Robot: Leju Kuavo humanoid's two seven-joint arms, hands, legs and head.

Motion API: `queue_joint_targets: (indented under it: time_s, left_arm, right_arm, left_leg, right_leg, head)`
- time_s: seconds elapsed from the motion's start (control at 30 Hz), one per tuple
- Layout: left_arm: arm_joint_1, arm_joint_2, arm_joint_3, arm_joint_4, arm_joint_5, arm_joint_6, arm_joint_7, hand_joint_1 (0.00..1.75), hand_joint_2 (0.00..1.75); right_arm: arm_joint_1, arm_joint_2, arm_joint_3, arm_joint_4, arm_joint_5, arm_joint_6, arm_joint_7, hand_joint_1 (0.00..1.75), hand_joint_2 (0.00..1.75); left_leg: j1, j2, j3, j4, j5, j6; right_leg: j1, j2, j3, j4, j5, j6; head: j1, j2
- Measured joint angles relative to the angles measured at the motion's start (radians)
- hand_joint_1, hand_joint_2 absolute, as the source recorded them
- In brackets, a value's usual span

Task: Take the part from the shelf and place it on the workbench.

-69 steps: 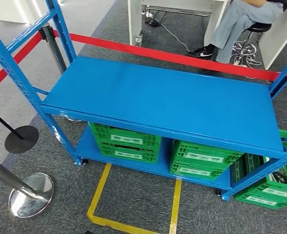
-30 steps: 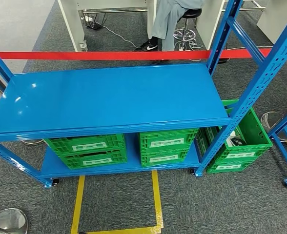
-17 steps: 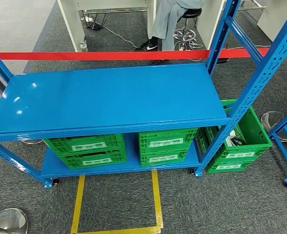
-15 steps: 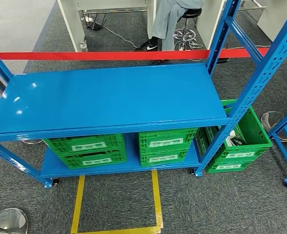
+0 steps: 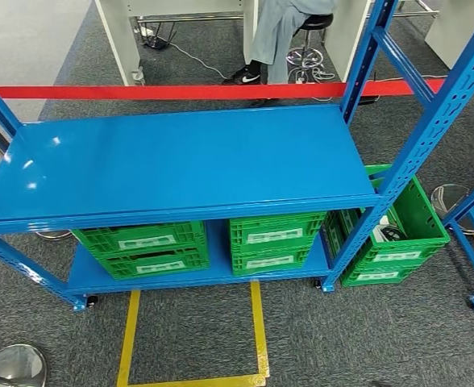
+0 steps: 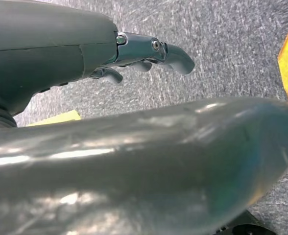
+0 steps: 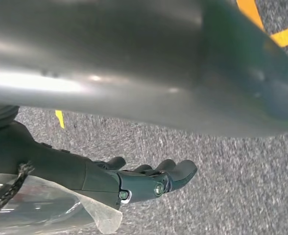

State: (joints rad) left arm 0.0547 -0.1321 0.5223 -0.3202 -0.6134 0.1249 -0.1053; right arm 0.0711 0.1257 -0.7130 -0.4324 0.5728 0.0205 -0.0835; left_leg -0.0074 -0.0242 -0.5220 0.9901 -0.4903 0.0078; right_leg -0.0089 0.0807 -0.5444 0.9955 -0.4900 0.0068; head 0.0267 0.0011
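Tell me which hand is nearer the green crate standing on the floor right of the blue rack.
Right, most likely. The green crate sits ahead to the robot's right; the right hand hangs over carpet on that side, the left hand on the opposite side.

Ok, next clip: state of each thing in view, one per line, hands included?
Blue shelf: top level bare.
Green crates: stacked on the lower level, tops hidden.
Green crate on the floor: open, something dark inside.
Red barrier tape: stretched taut behind the shelf.
Left hand: hanging, holds nothing.
Right hand: hanging, holds nothing.
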Motion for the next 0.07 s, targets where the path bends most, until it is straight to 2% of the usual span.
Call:
queue_joint_targets:
  time_s: [0.07]
  left_arm:
    - [0.004, 0.006, -0.024, -0.002, 0.031, -0.006, 0.005, 0.00, 0.00]
  right_arm:
    - [0.004, -0.005, 0.033, 0.001, -0.028, 0.000, 0.004, 0.00, 0.00]
  left_leg:
    - [0.000, 0.000, 0.000, 0.000, 0.000, 0.000]
  right_leg:
    - [0.000, 0.000, 0.000, 0.000, 0.000, 0.000]
  head:
    - [0.000, 0.000]
